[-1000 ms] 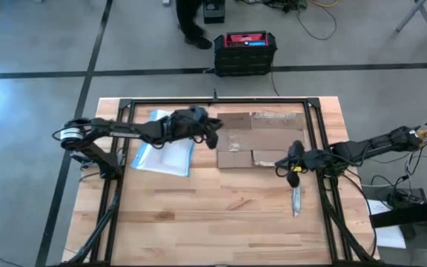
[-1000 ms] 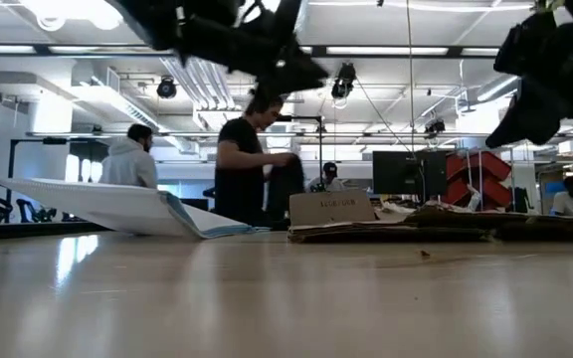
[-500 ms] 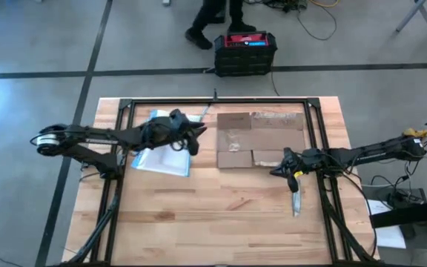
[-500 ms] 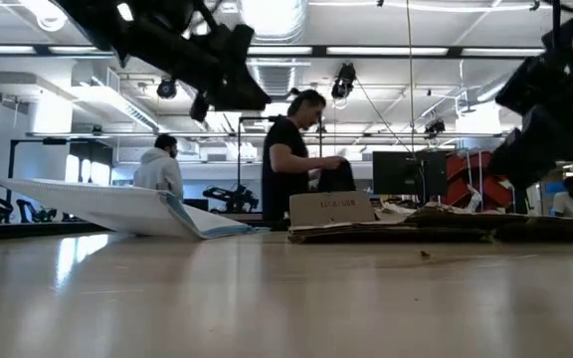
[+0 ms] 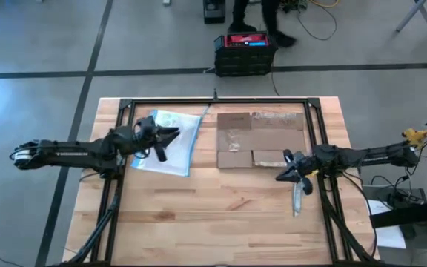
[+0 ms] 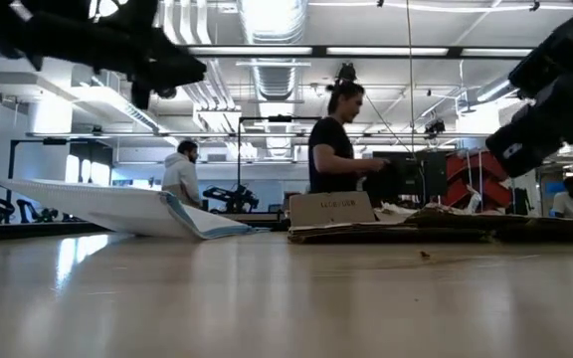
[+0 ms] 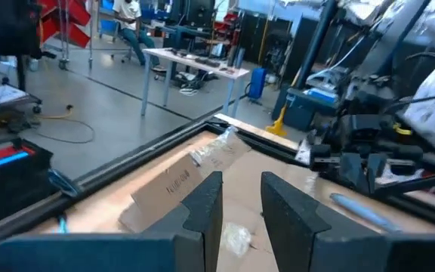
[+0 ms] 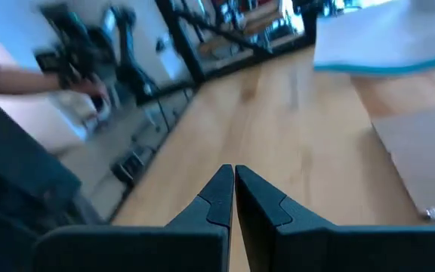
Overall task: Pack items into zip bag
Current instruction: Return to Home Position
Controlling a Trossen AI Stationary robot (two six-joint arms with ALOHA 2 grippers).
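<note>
From above, the left gripper [image 5: 165,141] hangs over the near left part of the bag [image 5: 184,126], which lies flat on the far left of the table [image 5: 213,215], just beside the flattened box [image 5: 258,137]. I cannot make out the items inside it. My worry here is that if that arm dips on its way home, a finger could snag the plastic and drag the bag, or pull at its blue strip. The right gripper [image 5: 282,173] sits off the box's near right corner, right above the far end of the grey tool [image 5: 296,199]. A low swing there could knock the tool toward the table edge or clip the black frame [image 5: 213,100]. The red and black case [image 5: 245,52] on the floor carries a blue label I cannot read. At table height, both arms are well above the bag and box, so clearance looks fine for now. A person [image 6: 341,149] is behind the far edge, close enough that I would watch any wide swing. The box flap shows one printed line, too small to read. The left wrist view shows its fingers a narrow gap apart, holding nothing. The right wrist view shows its fingers pressed together, empty. I see no readable brand anywhere.
</note>
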